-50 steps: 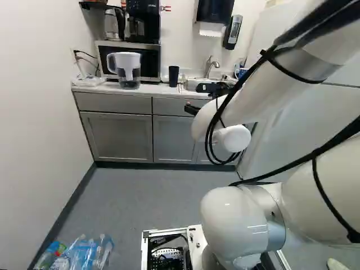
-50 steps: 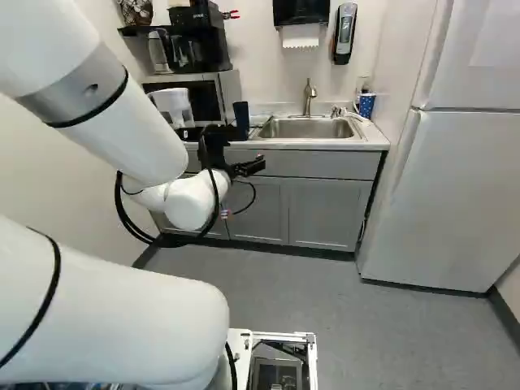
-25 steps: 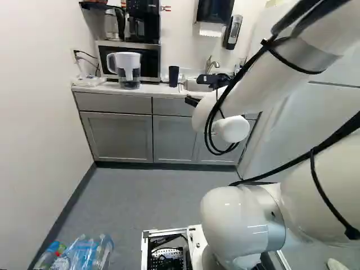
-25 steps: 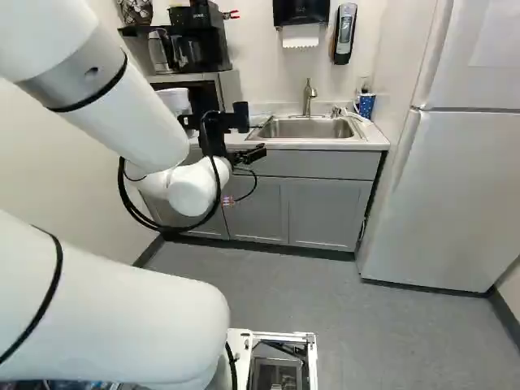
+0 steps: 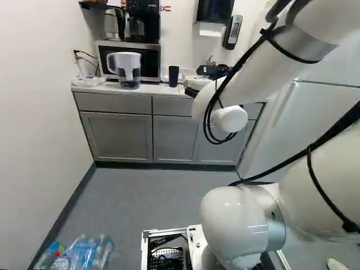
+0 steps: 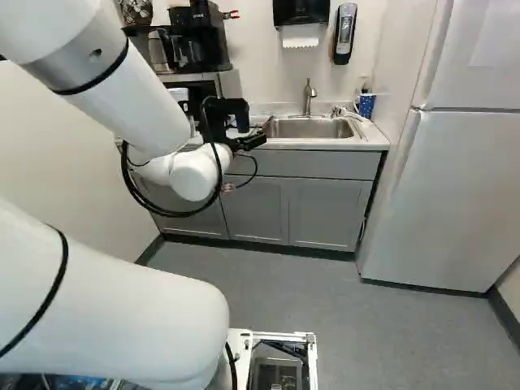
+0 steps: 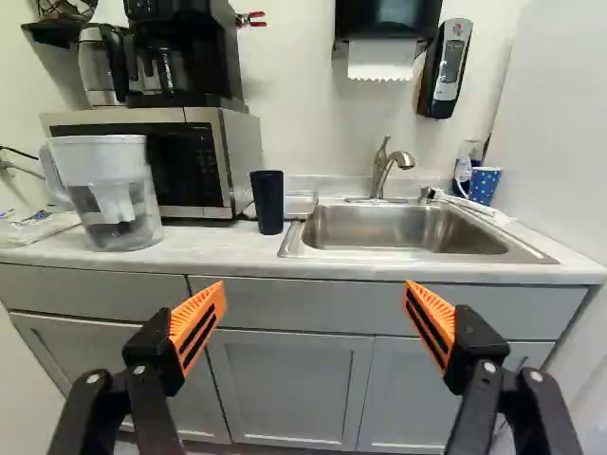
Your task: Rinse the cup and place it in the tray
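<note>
A tall, smooth, dark cup (image 7: 267, 203), slightly tapered toward its foot, stands upright on the pale, veined counter (image 7: 199, 256) between the clear-sided pitcher (image 7: 114, 190) and the brushed-metal sink (image 7: 379, 223). Its mouth is uppermost; what lies inside is hidden. A shallow, pale tray (image 7: 302, 203) sits just behind it, beside the sink's rim. The pitcher has a white upper part and a curved handle, with its filter housing visible through the clear lower wall. Rounded corners shape the sink, and an arched metal faucet (image 7: 381, 171) rises behind it. Near the far corner stands a blue spotted cup (image 7: 484, 183).

The gripper (image 6: 253, 141) is spread wide — its ribbed orange pads (image 7: 197, 324) stand well apart, holding nothing between them. In the wrist view, the counter's straight front edge runs beyond the fingertips, with flat gray cabinet fronts (image 7: 289, 379) below. Open counter surface separates the dark cup from the pitcher, and the cup stands back from the front edge.
</note>
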Available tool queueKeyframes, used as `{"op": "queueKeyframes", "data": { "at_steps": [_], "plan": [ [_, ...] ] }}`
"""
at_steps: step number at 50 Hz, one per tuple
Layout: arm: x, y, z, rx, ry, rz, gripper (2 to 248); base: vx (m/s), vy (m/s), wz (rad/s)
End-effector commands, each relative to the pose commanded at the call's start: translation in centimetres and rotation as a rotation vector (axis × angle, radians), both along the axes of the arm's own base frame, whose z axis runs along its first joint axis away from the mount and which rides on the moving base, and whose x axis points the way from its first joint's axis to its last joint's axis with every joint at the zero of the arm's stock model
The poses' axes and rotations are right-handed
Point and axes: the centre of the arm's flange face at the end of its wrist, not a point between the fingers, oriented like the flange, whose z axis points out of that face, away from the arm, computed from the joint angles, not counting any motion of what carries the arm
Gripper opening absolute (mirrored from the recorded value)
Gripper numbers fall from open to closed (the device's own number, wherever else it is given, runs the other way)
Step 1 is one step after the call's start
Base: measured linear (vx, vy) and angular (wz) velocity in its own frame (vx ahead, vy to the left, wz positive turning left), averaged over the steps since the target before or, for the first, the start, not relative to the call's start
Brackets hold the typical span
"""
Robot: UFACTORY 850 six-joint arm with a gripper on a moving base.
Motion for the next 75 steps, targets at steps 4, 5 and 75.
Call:
{"op": "queueKeyframes", "data": {
  "at_steps": [4, 5, 75],
  "plan": [
    [0.4, 0.0, 0.5, 0.000, -0.008, 0.000, 247, 0.000, 0.000, 0.000],
    [0.5, 0.0, 0.5, 0.000, -0.010, 0.000, 247, 0.000, 0.000, 0.000],
    [6.3, -0.1, 7.0, -0.001, -0.013, 0.004, 247, 0.000, 0.000, 0.000]
  ]
}}
